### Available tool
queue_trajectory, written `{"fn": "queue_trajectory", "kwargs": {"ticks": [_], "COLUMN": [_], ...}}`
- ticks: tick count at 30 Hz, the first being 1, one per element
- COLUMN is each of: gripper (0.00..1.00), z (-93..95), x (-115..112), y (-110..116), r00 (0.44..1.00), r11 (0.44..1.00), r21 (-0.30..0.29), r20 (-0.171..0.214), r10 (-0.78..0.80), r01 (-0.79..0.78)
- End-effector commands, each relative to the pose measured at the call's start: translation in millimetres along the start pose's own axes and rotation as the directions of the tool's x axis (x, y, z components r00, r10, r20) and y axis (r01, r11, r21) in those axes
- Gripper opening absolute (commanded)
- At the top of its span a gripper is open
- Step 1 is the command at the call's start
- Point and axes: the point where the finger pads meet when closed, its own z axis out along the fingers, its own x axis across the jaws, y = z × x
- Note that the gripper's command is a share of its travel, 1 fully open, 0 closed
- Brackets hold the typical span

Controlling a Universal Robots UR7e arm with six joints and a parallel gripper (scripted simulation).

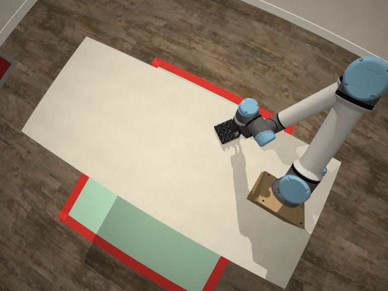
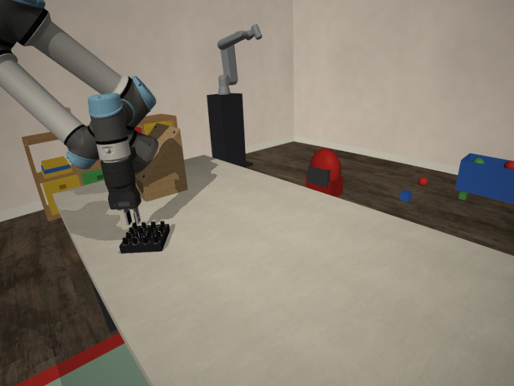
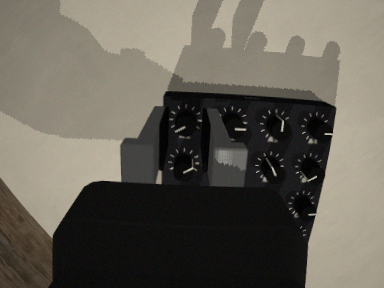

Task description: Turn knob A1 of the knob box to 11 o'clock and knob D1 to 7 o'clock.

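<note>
The black knob box (image 1: 222, 133) (image 2: 143, 246) (image 3: 288, 146) stands on its feet on the table near the arm's base. My gripper (image 1: 235, 134) (image 2: 133, 220) (image 3: 185, 127) points straight down over one corner of the box. Its fingers are partly open and straddle the outermost column of knobs, around the corner knob (image 3: 183, 122) and the knob beside it (image 3: 183, 163). In the side view the fingertips reach about the height of the knob tops. The white lines on several knobs show in the wrist view. The printed names are too small to read. The gripper body hides the nearer rows.
The arm's wooden wedge base (image 1: 266, 194) (image 2: 163, 165) stands close behind the box. The table edge (image 2: 89, 266) runs just left of the box. Off the table are a grey arm on a black pedestal (image 2: 225, 124), a shelf (image 2: 53, 174) and toys on the floor.
</note>
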Motion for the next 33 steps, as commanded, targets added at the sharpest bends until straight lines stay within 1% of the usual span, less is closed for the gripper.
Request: {"fn": "queue_trajectory", "kwargs": {"ticks": [1, 11, 33], "gripper": [0.46, 0.46, 0.46], "z": [2.8, 8.7, 8.9], "x": [0.1, 0.1, 0.1], "y": [0.3, 0.3, 0.3], "r00": [1.000, 1.000, 1.000], "r11": [1.000, 1.000, 1.000], "r21": [-0.001, -0.001, -0.001], "r20": [0.000, 0.000, 0.000], "r10": [0.000, 0.000, 0.000], "r01": [0.000, 0.000, 0.000]}}
